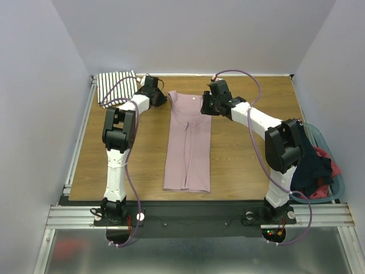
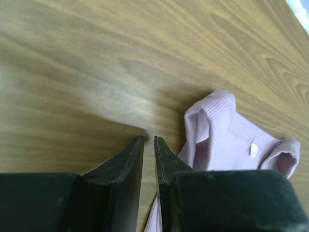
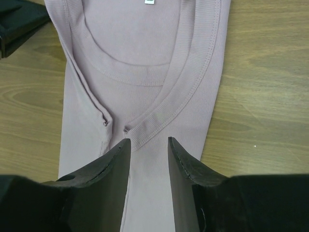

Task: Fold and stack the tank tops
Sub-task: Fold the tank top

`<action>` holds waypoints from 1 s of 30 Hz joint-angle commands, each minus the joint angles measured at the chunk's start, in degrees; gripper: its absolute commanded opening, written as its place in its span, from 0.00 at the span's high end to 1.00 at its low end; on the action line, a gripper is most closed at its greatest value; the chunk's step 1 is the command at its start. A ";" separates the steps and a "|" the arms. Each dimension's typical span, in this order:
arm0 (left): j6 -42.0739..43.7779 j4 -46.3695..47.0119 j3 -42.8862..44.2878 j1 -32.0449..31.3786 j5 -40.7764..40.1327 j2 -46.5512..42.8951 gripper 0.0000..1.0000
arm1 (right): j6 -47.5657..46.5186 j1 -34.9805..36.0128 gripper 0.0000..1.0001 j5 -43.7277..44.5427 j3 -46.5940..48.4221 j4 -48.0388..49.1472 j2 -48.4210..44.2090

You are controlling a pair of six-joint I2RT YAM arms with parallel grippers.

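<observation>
Top external view: the pink tank top [image 1: 188, 148] lies flat along the middle of the wooden table [image 1: 245, 160], folded into a long narrow strip, neckline at the far end and hem towards the arm bases. The striped tank top [image 1: 117, 87] sits folded at the far left corner, well apart from the pink one. The left gripper [image 2: 150, 140] is at the pink top's left shoulder. Its fingers [image 2: 130, 164] are drawn nearly together with only a thin slit between them. The tips are over bare wood just beside the shoulder strap. A sliver of pink shows low in the slit, and it cannot be told whether any cloth is pinched. The right gripper [image 3: 149, 141] is over the pink top's right shoulder strap, beside the neckline. Its fingers [image 3: 111, 169] stand moderately apart, with smooth fabric showing in the gap and nothing held. A dark navy garment [image 1: 308, 162] and a red garment [image 1: 332, 169] lie heaped at the right table edge.
</observation>
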 commanded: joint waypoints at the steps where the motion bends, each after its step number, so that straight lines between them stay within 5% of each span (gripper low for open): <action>1: -0.72 2.61 4.19 0.42 3.51 0.34 0.72 | -0.07 0.31 0.58 -0.40 -0.76 2.56 -3.69; 10: -2.39 12.01 2.43 0.24 8.08 -0.71 0.71 | -0.43 0.40 0.58 -0.31 -1.11 2.82 -4.48; 30: -1.69 13.69 9.11 -3.45 11.69 4.20 0.71 | -0.87 0.31 0.58 0.83 -1.82 3.08 -2.99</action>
